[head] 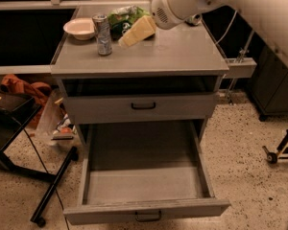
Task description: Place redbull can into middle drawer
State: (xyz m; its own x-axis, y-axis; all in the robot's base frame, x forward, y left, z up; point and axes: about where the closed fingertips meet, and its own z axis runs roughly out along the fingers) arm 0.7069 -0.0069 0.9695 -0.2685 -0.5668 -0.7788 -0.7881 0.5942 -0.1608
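Observation:
The redbull can (pixel 103 34) stands upright on the grey cabinet top (pixel 182 56), at its back left, just right of a white bowl (pixel 80 28). My gripper (pixel 137 31) is yellowish and hangs over the top a short way right of the can, at about its height and apart from it. The white arm reaches in from the upper right. The middle drawer (pixel 144 212) is pulled wide open at the bottom of the cabinet, and nothing lies inside it. The drawer above it (pixel 144 107) is shut.
A green snack bag (pixel 126 17) lies behind the gripper at the back of the top. A black stand with a long leg (pixel 53 186) and orange cloth (pixel 24 87) sit left of the cabinet. A wheeled stand base (pixel 278 152) is at the right.

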